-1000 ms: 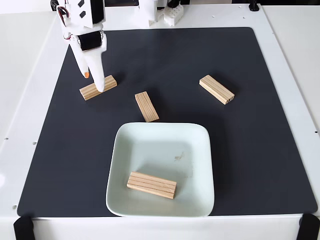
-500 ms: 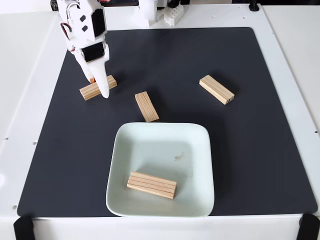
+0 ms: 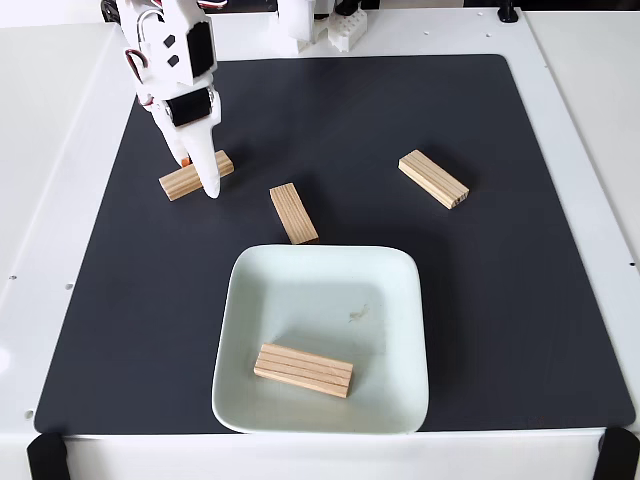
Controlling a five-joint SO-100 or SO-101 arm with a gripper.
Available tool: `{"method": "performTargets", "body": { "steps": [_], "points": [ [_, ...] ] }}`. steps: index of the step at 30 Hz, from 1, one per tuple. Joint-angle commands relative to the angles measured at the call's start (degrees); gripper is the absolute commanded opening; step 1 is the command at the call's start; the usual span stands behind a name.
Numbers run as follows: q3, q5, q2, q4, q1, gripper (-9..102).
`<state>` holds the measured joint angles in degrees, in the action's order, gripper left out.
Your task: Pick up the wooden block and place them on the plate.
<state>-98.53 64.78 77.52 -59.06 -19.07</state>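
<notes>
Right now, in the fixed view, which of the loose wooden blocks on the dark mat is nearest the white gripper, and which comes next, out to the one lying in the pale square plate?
1. Block at the gripper, upper left.
2. Middle block, above the pale square plate.
3. Block inside the plate, bottom.
4. Right-hand block, farthest.

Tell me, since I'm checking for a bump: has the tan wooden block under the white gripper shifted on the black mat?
No. The tan wooden block keeps its spot beside the mat's left edge.

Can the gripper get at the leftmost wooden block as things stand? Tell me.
Probably yes: the gripper is already down at the leftmost wooden block, straddling or touching it, with bare mat around it.
</notes>
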Motion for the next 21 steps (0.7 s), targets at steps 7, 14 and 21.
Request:
{"method": "performTargets", "body": {
  "steps": [7,14,21],
  "points": [
    [-0.4,-0.6,0.1,0.0,0.7,11],
    [-1.8,-0.6,0.8,0.2,1.0,0],
    [-4.4,-5.7,9.5,1.0,3.0,0]
  ]
}}
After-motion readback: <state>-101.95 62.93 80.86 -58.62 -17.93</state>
